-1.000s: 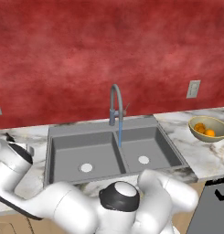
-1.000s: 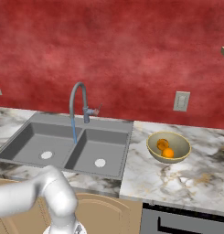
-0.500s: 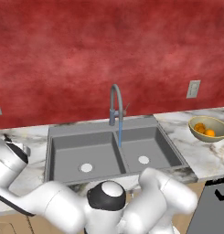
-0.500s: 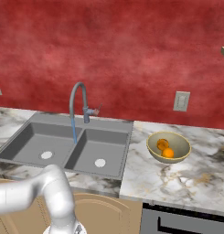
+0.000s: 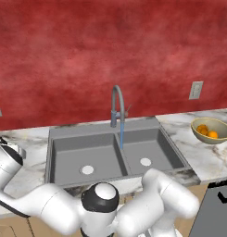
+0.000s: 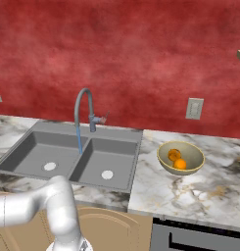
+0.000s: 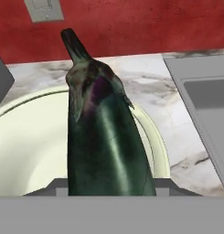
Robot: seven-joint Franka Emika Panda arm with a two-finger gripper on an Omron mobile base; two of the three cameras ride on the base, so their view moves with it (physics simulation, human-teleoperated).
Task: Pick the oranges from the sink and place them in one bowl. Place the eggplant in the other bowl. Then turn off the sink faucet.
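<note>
While gripped: eggplant (image 7: 102, 137) (over cream bowl (image 7: 26, 155))

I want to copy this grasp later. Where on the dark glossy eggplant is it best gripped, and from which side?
Grip the dark glossy eggplant across its thick, rounded lower body, coming in along its length from the blunt end, opposite the thin stem. The hand view shows it standing out from the gripper that way, stem pointing away over the pale cream-white bowl. The tapering neck probably offers less to hold.
</note>
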